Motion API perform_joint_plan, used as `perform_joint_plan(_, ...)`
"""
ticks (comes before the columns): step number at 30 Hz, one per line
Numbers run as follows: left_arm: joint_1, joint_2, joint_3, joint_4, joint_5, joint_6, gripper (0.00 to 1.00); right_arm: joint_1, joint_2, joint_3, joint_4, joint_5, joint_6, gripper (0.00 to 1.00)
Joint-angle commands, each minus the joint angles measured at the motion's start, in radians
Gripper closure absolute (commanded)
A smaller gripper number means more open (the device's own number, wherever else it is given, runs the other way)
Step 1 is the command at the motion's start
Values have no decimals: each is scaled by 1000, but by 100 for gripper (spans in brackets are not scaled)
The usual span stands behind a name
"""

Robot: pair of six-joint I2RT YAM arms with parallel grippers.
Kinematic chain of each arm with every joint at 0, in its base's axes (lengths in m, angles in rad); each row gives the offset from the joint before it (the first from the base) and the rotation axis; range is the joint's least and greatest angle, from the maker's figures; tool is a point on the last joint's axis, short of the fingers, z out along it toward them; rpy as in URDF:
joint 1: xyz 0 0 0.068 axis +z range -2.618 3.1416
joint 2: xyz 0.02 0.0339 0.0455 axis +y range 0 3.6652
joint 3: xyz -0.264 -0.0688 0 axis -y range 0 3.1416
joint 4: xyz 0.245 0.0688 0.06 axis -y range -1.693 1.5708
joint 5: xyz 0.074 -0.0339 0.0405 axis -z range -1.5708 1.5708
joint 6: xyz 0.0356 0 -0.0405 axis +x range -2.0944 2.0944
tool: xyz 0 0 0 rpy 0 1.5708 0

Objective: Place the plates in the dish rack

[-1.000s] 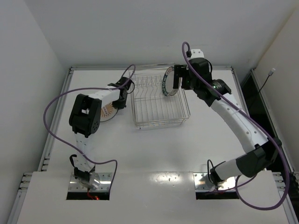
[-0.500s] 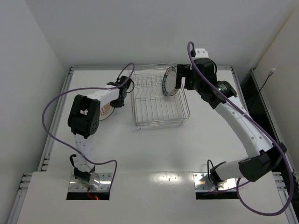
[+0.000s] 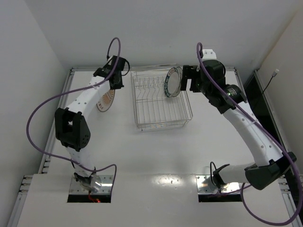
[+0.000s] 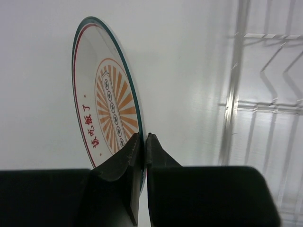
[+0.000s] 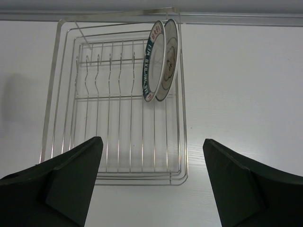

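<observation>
The sunburst plate (image 4: 106, 94) is held on edge, and my left gripper (image 4: 144, 138) is shut on its upper rim. From above, that plate (image 3: 105, 100) hangs under my left gripper (image 3: 111, 88), just left of the dish rack (image 3: 161, 124). Two plates stand upright in the tines at the rack's far right: the teal-rimmed plate (image 5: 152, 61) and a white plate (image 5: 170, 56) behind it. My right gripper (image 5: 151, 140) is open and empty, pulled back from them. From above it (image 3: 188, 79) sits just right of the standing plates (image 3: 173, 81).
The rack's (image 5: 54, 94) left and middle tines hold nothing. A raised metal rail (image 3: 151, 67) borders the table at the back. Purple cables loop off both arms, one high above the left wrist (image 3: 113, 45).
My left gripper has lifted the sunburst plate by its rim up from the table. My right gripper has drawn back to the right from the racked plates.
</observation>
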Motion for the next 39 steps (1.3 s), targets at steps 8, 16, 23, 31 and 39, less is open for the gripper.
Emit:
perform_joint_plan(8,0,-237,146,321,367,-176,100,-4,-113,-50,16,28,13,13)
perform_joint_plan(16,-75,-137,162,692,568,-361,100,-13,-179,-134,16,47,13,9)
perform_joint_plan(23,-150,-15,106,970,550,-515,100,-22,-230,-186,16,18,22,8)
perform_joint_plan(31,-205,96,139,990,493,-524,100,-31,-276,-215,7,8,22,5)
perform_joint_plan(39,-215,105,83,990,442,-524,100,-40,-294,-237,7,-1,22,4)
